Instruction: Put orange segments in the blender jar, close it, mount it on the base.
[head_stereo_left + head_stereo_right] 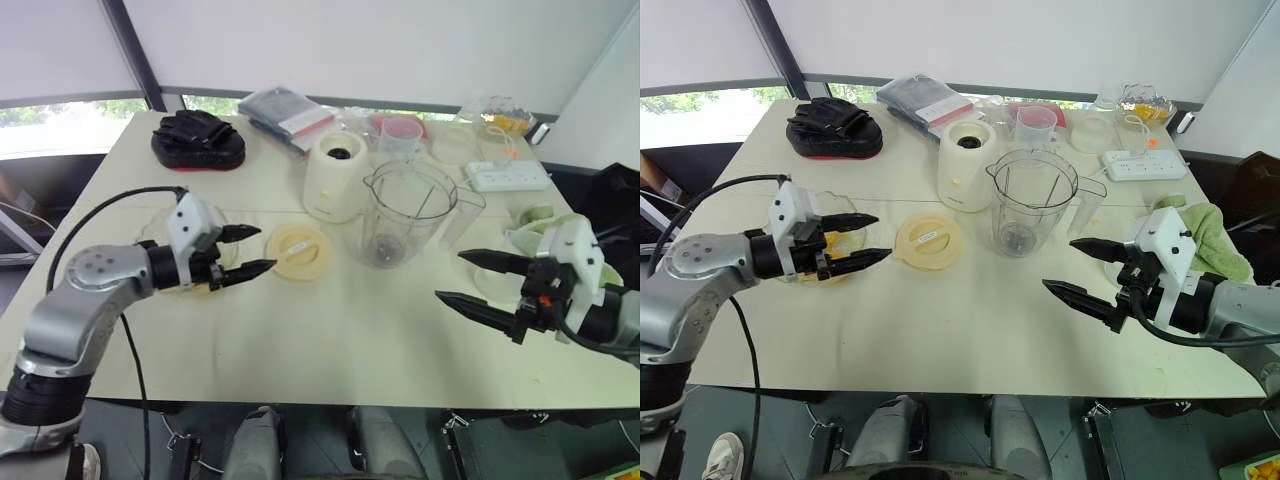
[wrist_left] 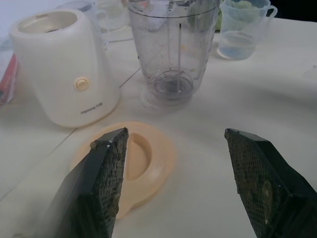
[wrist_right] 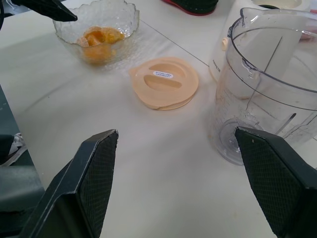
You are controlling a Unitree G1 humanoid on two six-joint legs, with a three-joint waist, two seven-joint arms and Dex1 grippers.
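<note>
While both tools (image 1: 258,250) (image 1: 466,277) gape empty, blender jar (image 1: 405,212) stands lidless beside base (image 1: 335,175)

Bare cream bench (image 1: 970,320) lies open between both arms; ahead, the flat round peach lid (image 1: 929,241), clear plastic blender jar (image 1: 1031,200) and squat cream-white base (image 1: 967,164) crowd together.

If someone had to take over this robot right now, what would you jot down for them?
Left gripper: open, empty, hanging over the glass bowl.
Right gripper: open, empty, above bare table on the robot's right.
Orange segments: all in the glass bowl on the robot's left.
Blender jar: upright on the table beside the base, not mounted; no fruit visible inside.
Lid: flat on the table between bowl and jar.
Done: nothing visible yet.
Left: move segments into the jar, fit the lid, set the jar on the base.
</note>
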